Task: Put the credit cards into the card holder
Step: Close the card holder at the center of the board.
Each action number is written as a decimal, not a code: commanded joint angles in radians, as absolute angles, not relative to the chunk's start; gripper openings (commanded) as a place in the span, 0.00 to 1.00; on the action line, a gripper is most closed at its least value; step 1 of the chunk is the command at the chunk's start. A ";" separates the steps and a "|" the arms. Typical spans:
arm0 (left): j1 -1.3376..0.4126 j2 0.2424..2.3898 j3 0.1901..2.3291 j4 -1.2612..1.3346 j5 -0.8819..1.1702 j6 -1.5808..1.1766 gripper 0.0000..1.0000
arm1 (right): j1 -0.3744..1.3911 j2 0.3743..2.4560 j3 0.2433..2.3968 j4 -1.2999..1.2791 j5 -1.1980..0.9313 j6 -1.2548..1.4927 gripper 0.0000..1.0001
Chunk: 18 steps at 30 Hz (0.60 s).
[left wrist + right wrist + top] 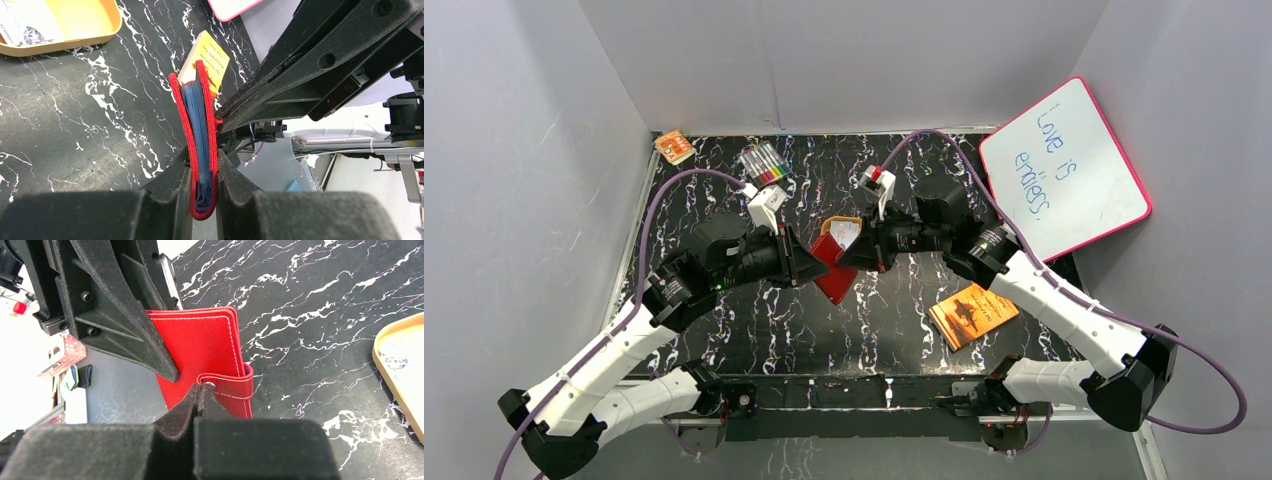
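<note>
A bright red, leather-like folding card holder [836, 270] is held nearly closed over the middle of the black marbled bench [754, 320]. At its 9 o'clock the left fingers [802, 262] clench its folded edge. At 2 o'clock the right fingers [200, 400] pinch its closing tab [230, 389]. At 12 o'clock a pale credit card [27, 22] lies in an orange oval tin [95, 20].

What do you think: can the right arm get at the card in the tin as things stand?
Probably not yet: the right gripper is shut on the holder's tab, so its jaws are taken. The card lies in the tin nearby.
</note>
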<state>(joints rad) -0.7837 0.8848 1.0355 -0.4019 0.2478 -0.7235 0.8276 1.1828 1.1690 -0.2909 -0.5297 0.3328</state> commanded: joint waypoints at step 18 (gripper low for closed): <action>-0.806 0.857 1.072 -0.089 0.555 -0.773 0.00 | 0.886 1.264 1.209 -0.285 -0.499 0.318 0.00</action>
